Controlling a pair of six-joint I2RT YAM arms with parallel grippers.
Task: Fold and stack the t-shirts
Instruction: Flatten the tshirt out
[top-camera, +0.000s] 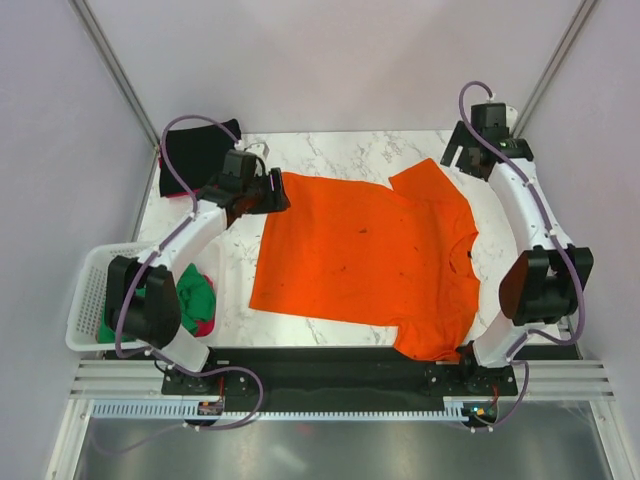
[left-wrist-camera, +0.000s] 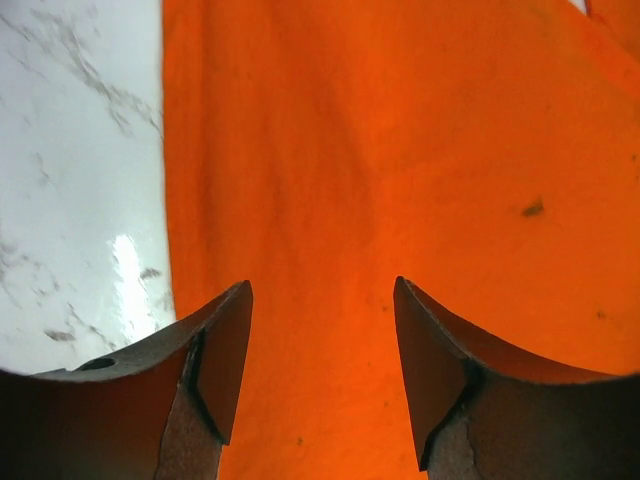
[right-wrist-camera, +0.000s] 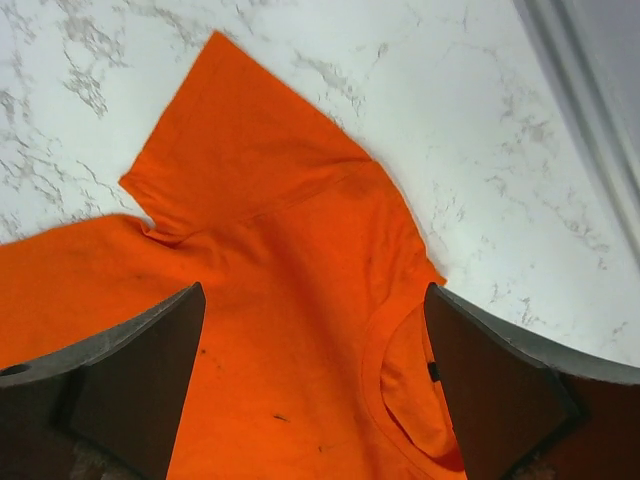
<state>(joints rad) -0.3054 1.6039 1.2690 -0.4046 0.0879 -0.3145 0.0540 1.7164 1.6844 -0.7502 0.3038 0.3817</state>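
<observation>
An orange t-shirt (top-camera: 365, 255) lies spread flat on the marble table (top-camera: 340, 148), collar toward the right. My left gripper (top-camera: 272, 190) hovers over its far left corner. In the left wrist view that gripper (left-wrist-camera: 322, 300) is open, with only orange cloth (left-wrist-camera: 400, 150) under the gap. My right gripper (top-camera: 460, 155) is at the back right, past the far sleeve. It (right-wrist-camera: 313, 300) stands wide open above the collar (right-wrist-camera: 400, 370) and the sleeve (right-wrist-camera: 240, 140), holding nothing. A black t-shirt (top-camera: 198, 150) lies at the back left corner.
A white lattice basket (top-camera: 85, 300) stands at the left front with a green t-shirt (top-camera: 197, 290) and a pink-red one (top-camera: 205, 325) bunched in it. Bare marble (right-wrist-camera: 450, 100) shows beyond the sleeve. A metal frame post (right-wrist-camera: 580, 90) runs along the right.
</observation>
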